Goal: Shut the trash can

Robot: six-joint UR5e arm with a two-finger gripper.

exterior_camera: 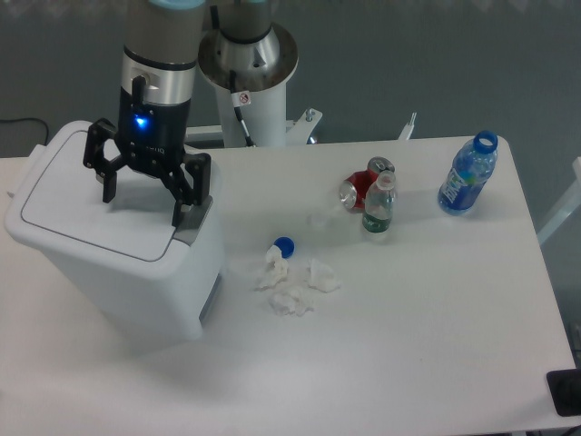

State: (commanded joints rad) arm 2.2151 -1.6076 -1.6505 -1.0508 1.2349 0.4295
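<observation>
Over the trash can (109, 245) at the table's (408, 318) left edge, the gripper (145, 198) is hovering wide open, gripping nothing. Lid is lying flat directly beneath the fingers (179, 202), looking shut, grey tab (192, 221) just below the right finger.

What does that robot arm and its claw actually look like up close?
The gripper is black, with two angular fingers on open linkage frames. A small blue light glows on its black body, under a silver metal ring. Above that the arm is a grey cylinder. The base behind is a white column with a silver collar, a black cable and a small sticker.
</observation>
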